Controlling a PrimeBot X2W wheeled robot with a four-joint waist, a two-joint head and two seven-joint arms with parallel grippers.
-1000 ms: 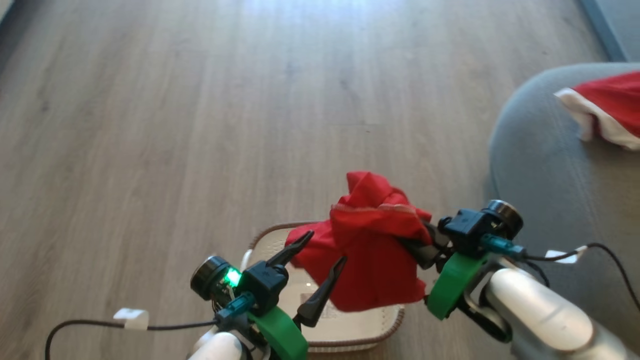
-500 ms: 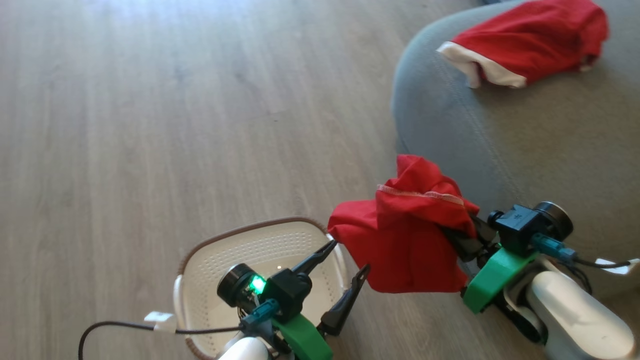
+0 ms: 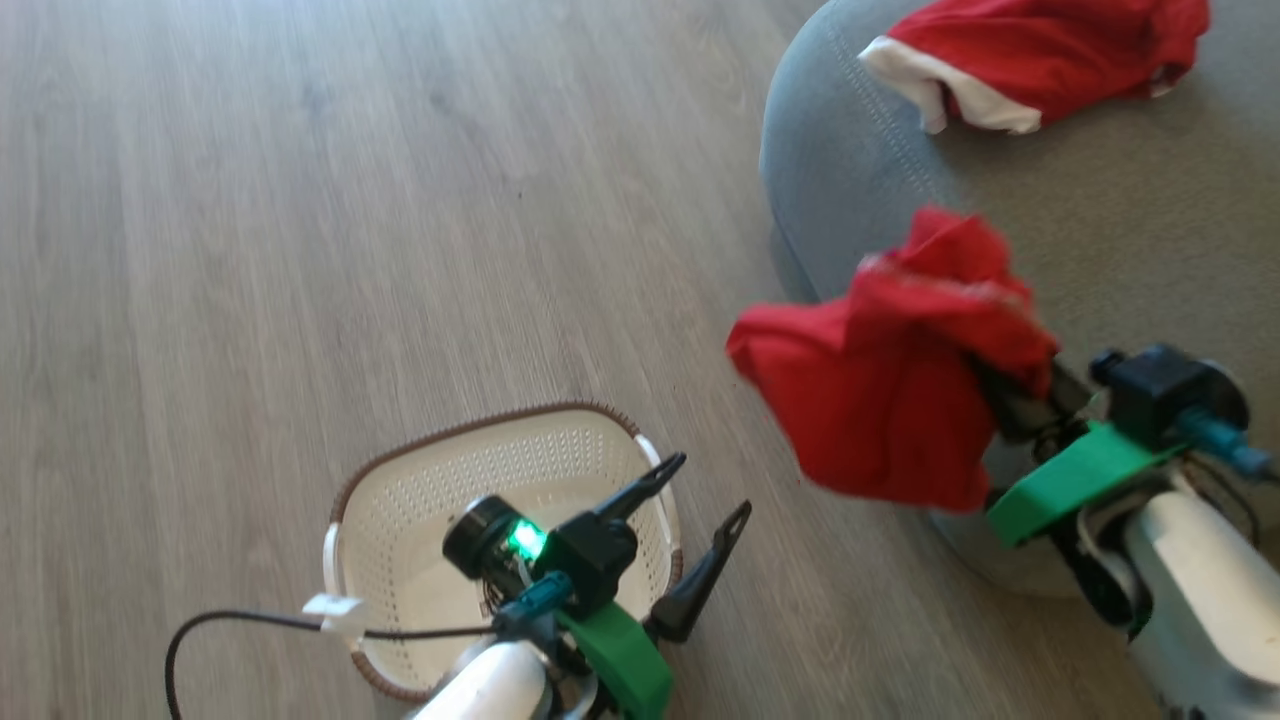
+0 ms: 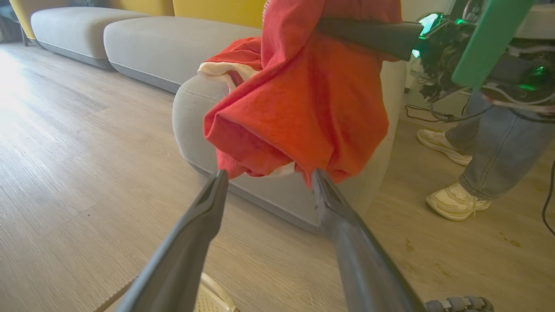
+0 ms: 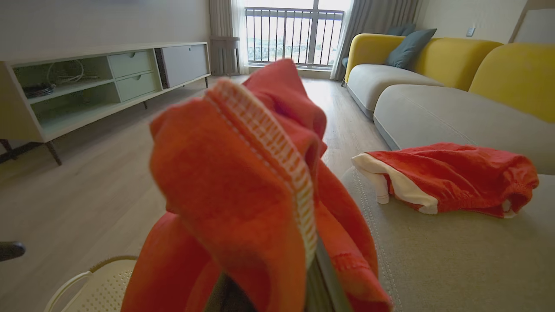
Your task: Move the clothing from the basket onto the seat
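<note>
Right pincer (image 3: 1010, 395) clamped on plain red garment (image 3: 880, 400); cloth hangs bunched across front edge of seat (image 3: 1100, 230), partly above floor (image 3: 300, 250). Open cushion lies forward and right of pincer, toward trimmed garment (image 3: 1040, 50) lying on seat. Left pincer (image 3: 712, 484) spread wide, holding nothing, beside basket (image 3: 400, 500) rim. Basket looks emptied. Right arm nearer seat; judged next: carry inboard, release

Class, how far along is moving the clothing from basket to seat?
Done: the white-trimmed red garment lies on the grey seat. In hand: the right tool grips the plain red garment at the seat's corner. Left: lay it down and release. The basket looks empty beneath the open left tool.
</note>
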